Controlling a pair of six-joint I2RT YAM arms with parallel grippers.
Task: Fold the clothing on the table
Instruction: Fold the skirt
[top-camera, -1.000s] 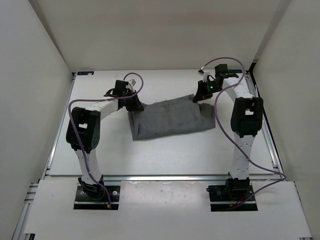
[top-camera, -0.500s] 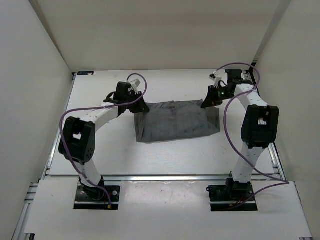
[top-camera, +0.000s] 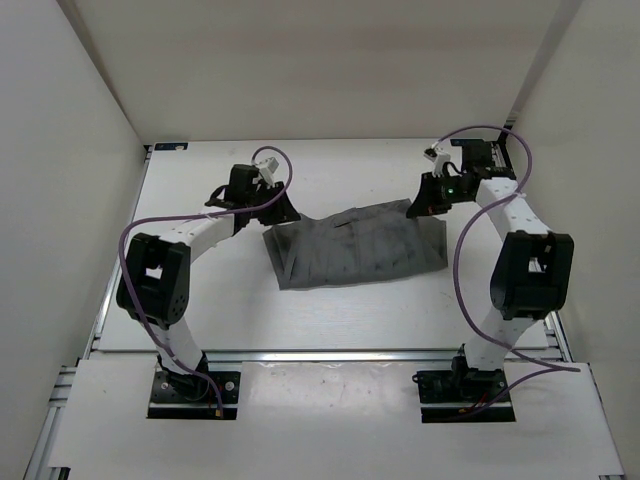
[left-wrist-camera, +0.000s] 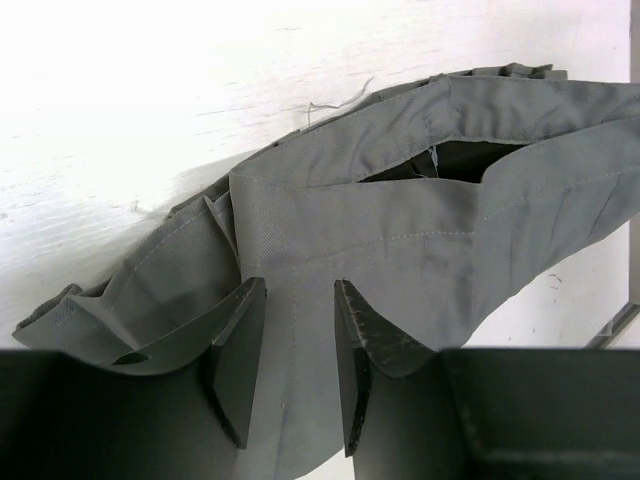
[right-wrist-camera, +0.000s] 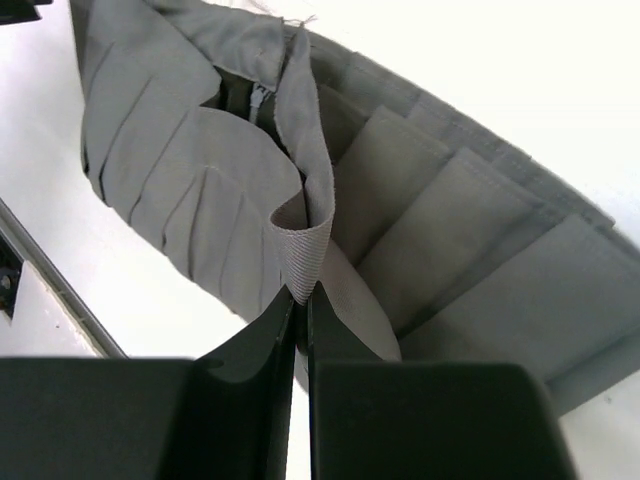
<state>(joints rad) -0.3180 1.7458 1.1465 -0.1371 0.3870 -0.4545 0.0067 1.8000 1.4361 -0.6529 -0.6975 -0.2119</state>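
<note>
Clothing (top-camera: 355, 248), grey and wrinkled, is lying as a wide band across the white table (top-camera: 330, 310) in your overhead view. It is sitting slightly above the centre of the frame and running left to right between your two arms. Your left gripper (top-camera: 281, 213) is hovering at the band's upper left corner. Your right gripper (top-camera: 421, 207) is sitting at its upper right corner.

In your left wrist view, the left gripper (left-wrist-camera: 298, 290) is showing at the lower centre of the frame. Its two dark fingers (left-wrist-camera: 238, 355) are standing apart, and grey cloth (left-wrist-camera: 420, 240) is lying flat behind the gap. The tool is released and is pinching nothing. A dark slit in the garment is showing toward the upper right of that frame, with bare white table above it.

In your right wrist view, the right gripper (right-wrist-camera: 302, 298) is appearing at lower centre with its jaws pressing together. They are clamping a narrow upright fold of the garment's edge (right-wrist-camera: 300, 190). Pleated fabric is fanning out from that fold toward the upper left and the right of the frame.
</note>
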